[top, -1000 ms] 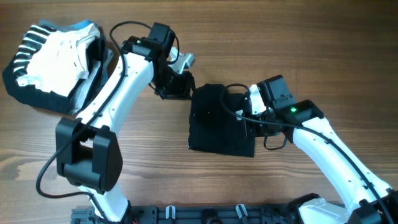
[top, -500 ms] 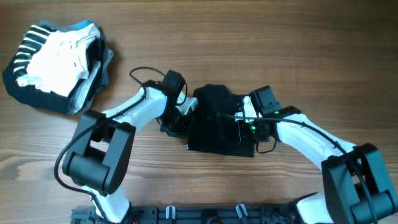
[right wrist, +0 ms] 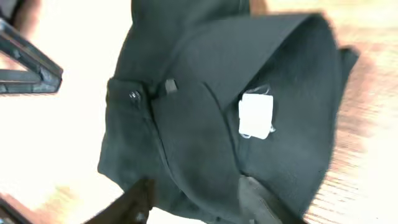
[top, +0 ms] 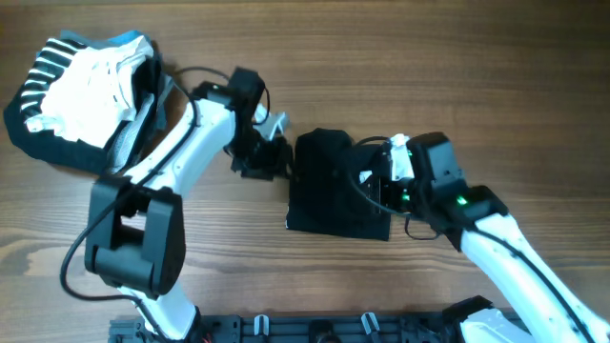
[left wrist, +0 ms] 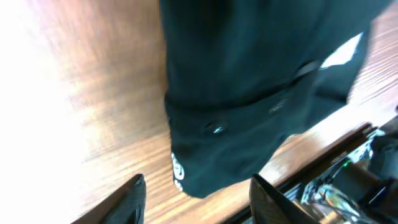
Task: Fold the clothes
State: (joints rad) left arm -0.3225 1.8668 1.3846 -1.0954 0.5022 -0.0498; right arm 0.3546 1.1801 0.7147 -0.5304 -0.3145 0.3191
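The black shirt (top: 334, 186) lies folded into a compact rectangle at the table's middle. My left gripper (top: 270, 158) is just off its left edge. In the left wrist view the jaws (left wrist: 199, 205) are open and empty, with the shirt (left wrist: 249, 93) and its small white mark (left wrist: 178, 170) ahead of them. My right gripper (top: 383, 183) is over the shirt's right edge. In the right wrist view its fingers (right wrist: 199, 202) are spread over the black fabric (right wrist: 205, 143), near a white label (right wrist: 256, 115).
A pile of white and black-and-white striped garments (top: 81, 95) lies at the far left corner, behind the left arm. A black rail (top: 315, 329) runs along the table's front edge. Bare wood surrounds the shirt.
The left gripper dipped to the shirt's left edge, then drew back up and left. The right arm stayed over the right edge and its jaws began to open. The shirt stays folded.
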